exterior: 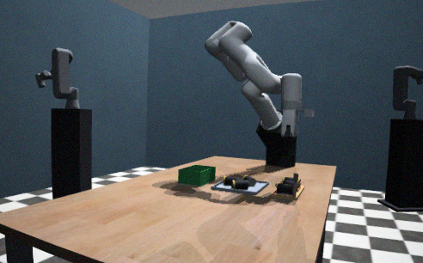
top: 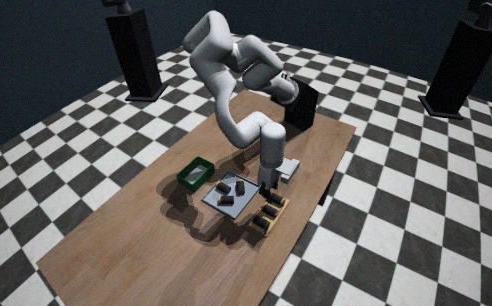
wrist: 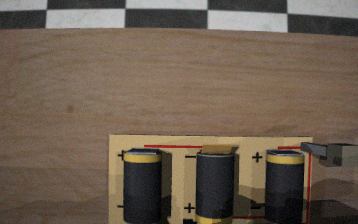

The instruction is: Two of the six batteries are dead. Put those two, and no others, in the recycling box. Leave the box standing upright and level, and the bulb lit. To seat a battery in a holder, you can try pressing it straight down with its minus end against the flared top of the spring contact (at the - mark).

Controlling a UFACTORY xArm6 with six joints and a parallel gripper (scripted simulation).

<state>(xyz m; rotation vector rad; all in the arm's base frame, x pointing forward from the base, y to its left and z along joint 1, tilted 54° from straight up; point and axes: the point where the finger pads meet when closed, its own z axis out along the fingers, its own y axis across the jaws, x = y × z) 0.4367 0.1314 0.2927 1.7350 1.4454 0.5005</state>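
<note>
My gripper (top: 269,192) (exterior: 288,132) is part open and empty, above the robot-side end of the battery holder (top: 273,223) (wrist: 180,172). Three dark batteries with yellow ends lie in the holder: left (wrist: 142,192), middle (wrist: 215,185) and right (wrist: 285,185). In the wrist view the outer two have yellow ends at the top, the middle one at the bottom. Three more batteries (top: 223,188) (top: 240,187) (top: 226,200) lie on the grey-blue tray (top: 234,210) (exterior: 259,187). The green recycling box (top: 189,185) (exterior: 190,176) stands upright, no battery seen inside. No lit bulb can be made out.
A small grey block on an arm (wrist: 342,154) sticks out beside the holder's right end; a dark post (exterior: 296,182) rises there in the exterior view. The tray lies between box and holder. The wooden table's edge (wrist: 180,31) runs beyond the holder.
</note>
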